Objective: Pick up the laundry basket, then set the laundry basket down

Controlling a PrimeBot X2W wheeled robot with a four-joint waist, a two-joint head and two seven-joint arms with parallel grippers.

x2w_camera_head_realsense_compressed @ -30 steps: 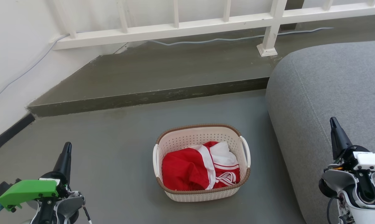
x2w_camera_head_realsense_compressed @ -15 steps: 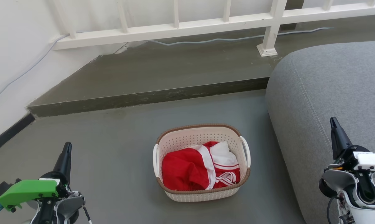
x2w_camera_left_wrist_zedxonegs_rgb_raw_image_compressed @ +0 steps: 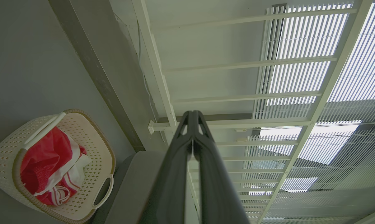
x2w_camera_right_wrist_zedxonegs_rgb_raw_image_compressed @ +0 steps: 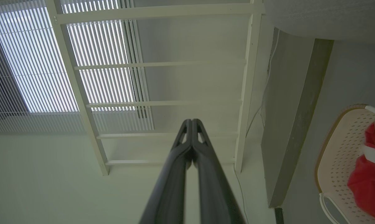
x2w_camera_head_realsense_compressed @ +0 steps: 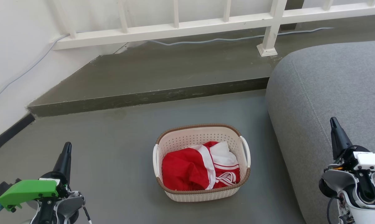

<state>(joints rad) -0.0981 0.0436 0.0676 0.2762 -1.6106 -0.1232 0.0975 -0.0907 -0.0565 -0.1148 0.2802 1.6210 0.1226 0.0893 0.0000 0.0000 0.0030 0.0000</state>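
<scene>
We can read no words, numbers, brand names or signs anywhere. A tiny dark mark sits on the white plastic housing (x2w_camera_head_realsense_compressed: 370, 158) behind the right gripper (x2w_camera_head_realsense_compressed: 333, 122), too small for us to make out. The white looping lines on the red and white cloth (x2w_camera_head_realsense_compressed: 190, 169) in the cream-white perforated plastic laundry basket (x2w_camera_head_realsense_compressed: 203, 194) spell nothing legible.
</scene>
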